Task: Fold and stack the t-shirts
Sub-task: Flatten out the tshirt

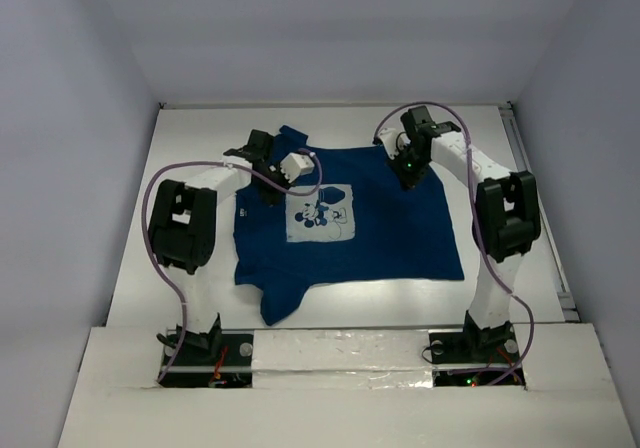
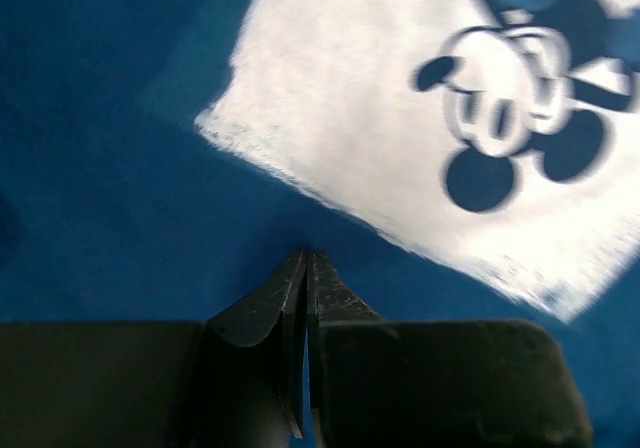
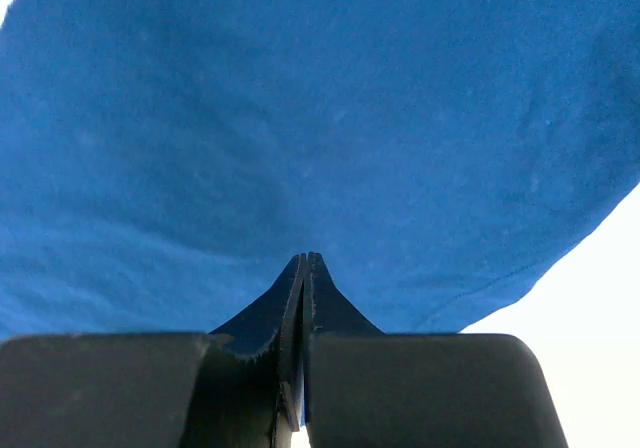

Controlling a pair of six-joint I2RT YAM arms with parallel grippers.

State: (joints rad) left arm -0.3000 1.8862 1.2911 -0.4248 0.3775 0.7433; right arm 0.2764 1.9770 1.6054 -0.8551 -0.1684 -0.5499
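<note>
1. Spread print-up on the bench [image 1: 190, 138]: navy t-shirt [image 1: 345, 228].
2. Pinched shut on its far half: left claw [image 2: 306, 256], right claw [image 3: 306, 258].
3. Might slip from thin pinches, or lift one layer only, skewing the fold.

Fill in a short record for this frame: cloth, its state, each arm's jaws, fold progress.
cloth: one navy t-shirt, white print facing up
state: spread out on the table
left gripper: jaws closed on the fabric beside the print
right gripper: jaws closed on the fabric near the shirt's edge
fold progress: no fold made yet
stack: none visible
</note>
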